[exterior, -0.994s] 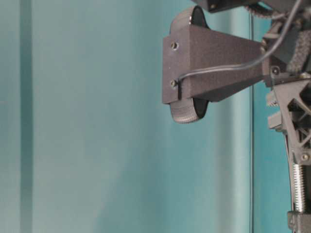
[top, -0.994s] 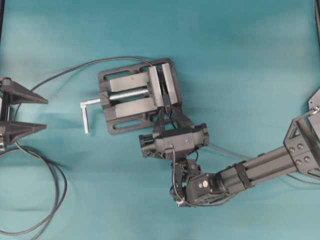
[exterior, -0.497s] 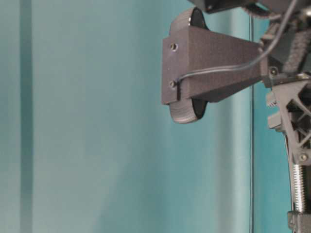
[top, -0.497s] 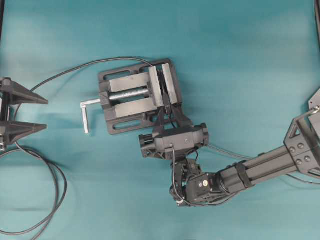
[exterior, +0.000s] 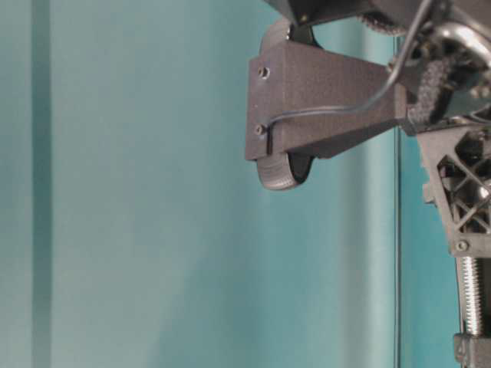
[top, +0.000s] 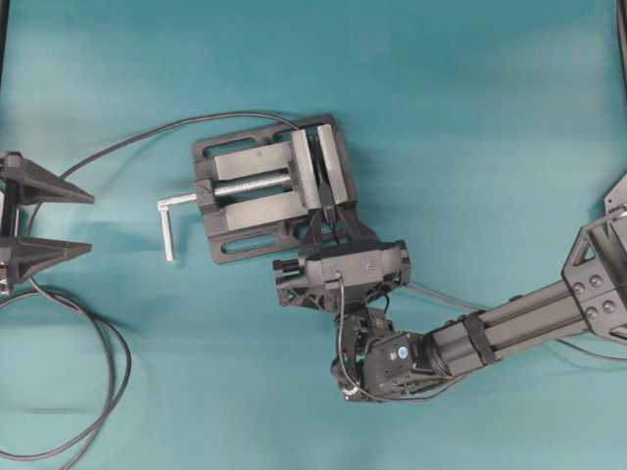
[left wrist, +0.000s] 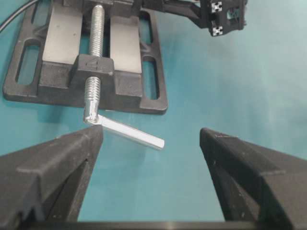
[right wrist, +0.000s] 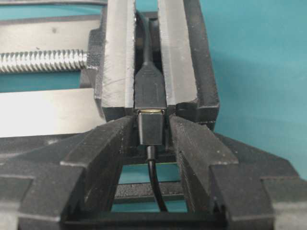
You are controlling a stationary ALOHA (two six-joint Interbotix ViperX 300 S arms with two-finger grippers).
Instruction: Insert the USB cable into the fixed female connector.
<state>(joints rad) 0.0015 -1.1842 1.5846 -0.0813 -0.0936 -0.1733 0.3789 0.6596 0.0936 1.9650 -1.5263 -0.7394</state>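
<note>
Bright even light, soft shadows, table-level view blurred

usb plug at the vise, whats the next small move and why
Probably ease the right hand back from the vise: the USB cable plug looks seated in the fixed female connector, only a thin metal sliver showing, and the fingers look slightly off it.

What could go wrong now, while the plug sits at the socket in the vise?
1. The right end effector flanks the USB cable plug, whose metal tip still shows at the fixed female connector. If it lets go now, the plug may stay only half seated.
2. The fingers sit against the vise jaw ends, so pushing further may jam them.
</note>
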